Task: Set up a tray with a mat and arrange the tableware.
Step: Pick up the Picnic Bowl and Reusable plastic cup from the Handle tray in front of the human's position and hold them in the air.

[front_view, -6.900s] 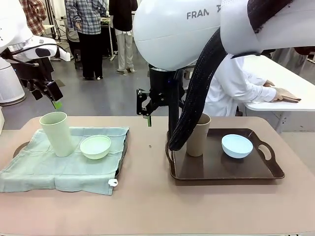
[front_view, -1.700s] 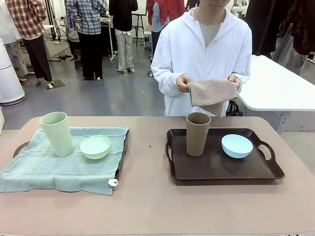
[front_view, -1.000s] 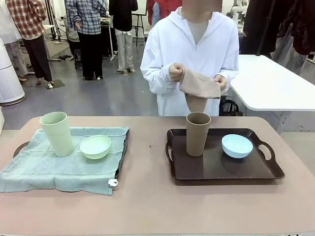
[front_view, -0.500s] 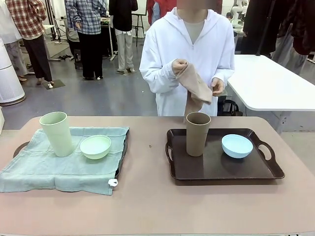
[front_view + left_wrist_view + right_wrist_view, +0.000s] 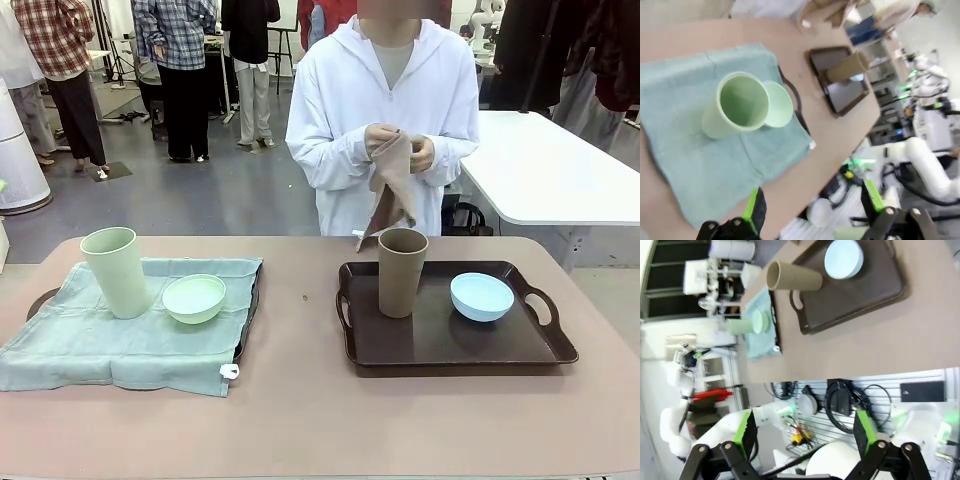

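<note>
On the left, a pale green mat (image 5: 90,345) covers a dark tray (image 5: 251,300); a pale green cup (image 5: 117,272) and a pale green bowl (image 5: 194,298) stand on it. To the right, a bare brown tray (image 5: 440,345) carries a brown cup (image 5: 401,272) and a light blue bowl (image 5: 481,296). The person at the far side holds a beige cloth (image 5: 392,190) in both hands, hanging behind the brown cup. My left gripper (image 5: 812,207) is open, high and away from the green cup (image 5: 737,105). My right gripper (image 5: 805,432) is open, high and away from the brown tray (image 5: 860,295).
The table's front half, between and before the two trays, is bare tan surface (image 5: 320,420). A white table (image 5: 550,170) stands behind at the right. Several people stand far back on the left.
The person has brought both hands together and bunched the beige cloth, which now hangs down behind the brown cup. Both arms, seen in front some seconds ago, have left the front view.
</note>
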Robot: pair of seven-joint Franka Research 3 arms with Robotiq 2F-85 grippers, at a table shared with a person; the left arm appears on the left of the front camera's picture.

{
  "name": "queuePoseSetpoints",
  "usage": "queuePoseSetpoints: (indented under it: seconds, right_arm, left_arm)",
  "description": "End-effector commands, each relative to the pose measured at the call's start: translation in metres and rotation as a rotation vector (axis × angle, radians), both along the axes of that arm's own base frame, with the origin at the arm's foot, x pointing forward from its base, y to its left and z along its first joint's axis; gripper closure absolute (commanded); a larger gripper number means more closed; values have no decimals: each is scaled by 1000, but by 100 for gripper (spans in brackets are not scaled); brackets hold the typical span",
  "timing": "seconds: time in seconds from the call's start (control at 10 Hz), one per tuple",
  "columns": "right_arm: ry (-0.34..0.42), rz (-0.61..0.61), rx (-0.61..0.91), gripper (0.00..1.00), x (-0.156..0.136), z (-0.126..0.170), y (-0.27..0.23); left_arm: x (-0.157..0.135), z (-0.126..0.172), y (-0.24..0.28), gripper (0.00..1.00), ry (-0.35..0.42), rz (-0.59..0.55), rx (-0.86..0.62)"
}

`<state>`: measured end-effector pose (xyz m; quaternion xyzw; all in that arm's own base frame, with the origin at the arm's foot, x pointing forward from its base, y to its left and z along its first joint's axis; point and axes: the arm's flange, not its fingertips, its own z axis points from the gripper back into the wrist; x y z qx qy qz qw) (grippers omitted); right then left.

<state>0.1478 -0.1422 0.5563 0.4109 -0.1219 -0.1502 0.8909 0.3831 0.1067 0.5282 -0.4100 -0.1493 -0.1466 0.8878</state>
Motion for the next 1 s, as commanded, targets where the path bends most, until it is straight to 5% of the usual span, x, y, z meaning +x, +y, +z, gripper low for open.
queuePoseSetpoints:
  seconds: [0.0, 0.4, 0.6, 0.9]
  right_arm:
    - [62, 42, -130, 0, 18, 16, 16]
    - [146, 81, -373, 0, 56, 29, 75]
    - [186, 90, -493, 0, 73, 24, 110]
    - [216, 76, -624, 0, 97, -1, 147]
  left_arm:
    - [27, 23, -26, 0, -80, -16, 141]
    - [46, 56, -135, 0, -299, -268, 381]
    - [42, 38, -208, 0, -370, -465, 514]
    - [53, 3, -281, 0, -413, -607, 644]
